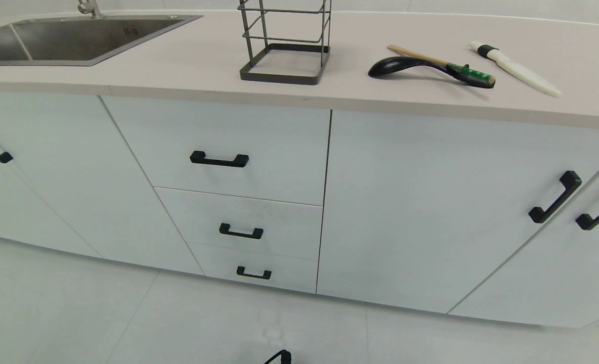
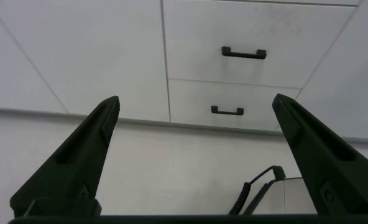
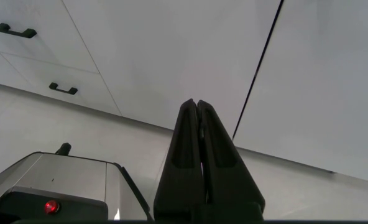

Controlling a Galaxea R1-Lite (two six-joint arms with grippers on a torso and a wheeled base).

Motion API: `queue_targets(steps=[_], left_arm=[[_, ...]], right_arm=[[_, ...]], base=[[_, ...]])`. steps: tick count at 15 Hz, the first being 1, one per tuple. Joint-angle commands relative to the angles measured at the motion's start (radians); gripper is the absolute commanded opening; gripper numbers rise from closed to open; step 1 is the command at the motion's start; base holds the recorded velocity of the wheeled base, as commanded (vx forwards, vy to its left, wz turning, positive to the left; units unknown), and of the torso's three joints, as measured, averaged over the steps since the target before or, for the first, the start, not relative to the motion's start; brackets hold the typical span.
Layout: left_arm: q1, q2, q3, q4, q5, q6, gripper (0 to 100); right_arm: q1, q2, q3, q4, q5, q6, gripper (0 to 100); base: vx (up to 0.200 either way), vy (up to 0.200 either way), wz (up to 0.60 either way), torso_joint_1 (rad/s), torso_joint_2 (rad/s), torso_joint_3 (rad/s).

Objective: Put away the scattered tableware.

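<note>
The task's things lie on the countertop (image 1: 178,55), toward its right end. A black spoon (image 1: 400,64) lies flat there with its scoop end pointing at the middle of the countertop. Wooden chopsticks (image 1: 416,54) lie just behind the spoon and cross its handle, touching it. A white brush (image 1: 519,73) with a black band lies near them, closer to the right end and apart from them. All three lie flat and point different ways, so they look dropped, not put away.

A dark wire holder (image 1: 279,77) stands upright in the middle of the countertop, between the sink (image 1: 51,38) in the far left corner and the tools. Its top is open, so I think the tools are meant to go in there standing up. None of them is in it yet.

Where the chopsticks cross the spoon handle there is a green patch. If it has writing, it is too small to read. The sink has small dark marks on its back wall that I cannot read either.

The left gripper (image 2: 196,99) hangs low in front of the white drawers (image 1: 239,207), with its two fingers wide apart and nothing between them. The right gripper (image 3: 196,106) is also low by the cupboard doors (image 1: 421,202), with its fingers pressed together and holding nothing. Both are well below the countertop, so I think the job has not begun.
</note>
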Motion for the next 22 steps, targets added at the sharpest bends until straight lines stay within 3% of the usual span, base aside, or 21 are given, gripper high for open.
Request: queue_targets(steps=[1, 2, 3, 4, 5, 7, 8, 9, 10, 11, 13, 14, 15, 16, 17, 18, 19, 20, 22], left_arm=[[0.0, 0.001, 0.0, -0.042, -0.007, 0.01, 100], [0.0, 0.001, 0.0, -0.214, -0.016, 0.025, 100], [-0.001, 0.001, 0.0, -0.235, -0.038, 0.029, 100], [-0.003, 0.004, -0.02, -0.264, -0.137, 0.039, 100], [-0.012, 0.076, -0.106, -0.247, -0.219, 0.068, 100], [-0.038, 0.308, -0.241, -0.224, -0.304, 0.214, 100], [-0.058, 0.458, -0.295, -0.218, -0.383, 0.338, 100], [-0.063, 0.535, -0.318, -0.218, -0.39, 0.432, 100], [-0.087, 0.609, -0.348, -0.215, -0.392, 0.541, 100], [-0.147, 0.682, -0.387, -0.215, -0.392, 0.627, 100], [-0.25, 0.776, -0.42, -0.189, -0.387, 0.722, 100], [-0.279, 0.805, -0.422, -0.177, -0.383, 0.75, 100], [-0.32, 0.862, -0.422, -0.129, -0.352, 0.828, 100], [-0.33, 0.882, -0.419, -0.095, -0.334, 0.869, 100], [-0.33, 0.882, -0.419, -0.095, -0.334, 0.869, 100], [-0.351, 0.935, -0.417, 0.072, -0.24, 0.992, 100], [-0.379, 0.966, -0.422, 0.076, -0.197, 1.013, 100], [-0.408, 1.035, -0.453, 0.066, -0.165, 1.013, 100], [-0.42, 1.189, -0.474, 0.007, -0.168, 1.026, 100]], right_arm=[[0.0, 0.002, 0.0, 0.0, 0.001, 0.0, 0], [0.0, 0.002, 0.0, 0.0, 0.0, 0.0, 0], [0.0, 0.002, 0.0, 0.0, 0.0, 0.0, 0], [0.0, 0.002, 0.0, 0.0, 0.0, 0.0, 0], [0.0, 0.002, 0.0, 0.0, 0.0, 0.0, 0], [0.0, 0.002, 0.0, 0.0, 0.0, 0.0, 0], [0.0, 0.002, 0.0, 0.0, 0.0, 0.0, 0], [0.0, 0.002, 0.0, 0.0, 0.0, 0.0, 0], [0.0, 0.002, 0.0, 0.0, 0.0, 0.0, 0], [0.0, 0.002, 0.0, 0.0, 0.0, 0.0, 0], [0.0, 0.002, 0.0, 0.0, 0.0, -0.002, 0], [0.0, 0.002, 0.0, 0.0, 0.0, -0.002, 0], [0.0, 0.002, 0.0, 0.0, 0.0, -0.002, 0], [0.0, 0.002, 0.0, 0.0, 0.0, -0.002, 0], [0.0, 0.002, 0.0, 0.0, 0.0, -0.002, 0], [0.0, 0.002, 0.0, 0.0, 0.0, -0.002, 0], [0.0, 0.002, 0.0, 0.0, 0.0, -0.002, 0], [0.0, 0.002, 0.0, 0.0, 0.0, -0.002, 0], [0.0, 0.002, 0.0, 0.0, 0.0, -0.002, 0]], base=[[0.0, 0.0, 0.0, 0.0, 0.0, 0.0], [0.0, 0.0, 0.0, 0.0, 0.0, 0.0], [0.0, 0.0, 0.0, 0.0, 0.0, 0.0], [0.0, 0.0, 0.0, 0.0, 0.0, 0.0], [0.0, 0.0, 0.0, 0.0, 0.0, 0.0], [0.0, 0.0, 0.0, 0.0, 0.0, 0.0], [0.0, 0.0, 0.0, 0.0, 0.0, 0.0], [0.0, 0.0, 0.0, 0.0, 0.0, 0.0], [0.0, 0.0, 0.0, 0.0, 0.0, 0.0], [0.0, 0.0, 0.0, 0.0, 0.0, 0.0], [0.0, 0.0, 0.0, 0.0, 0.0, 0.0], [0.0, 0.0, 0.0, 0.0, 0.0, 0.0], [0.0, 0.0, 0.0, 0.0, 0.0, 0.0], [0.0, 0.0, 0.0, 0.0, 0.0, 0.0], [0.0, 0.0, 0.0, 0.0, 0.0, 0.0], [0.0, 0.0, 0.0, 0.0, 0.0, 0.0], [0.0, 0.0, 0.0, 0.0, 0.0, 0.0], [0.0, 0.0, 0.0, 0.0, 0.0, 0.0], [0.0, 0.0, 0.0, 0.0, 0.0, 0.0]])
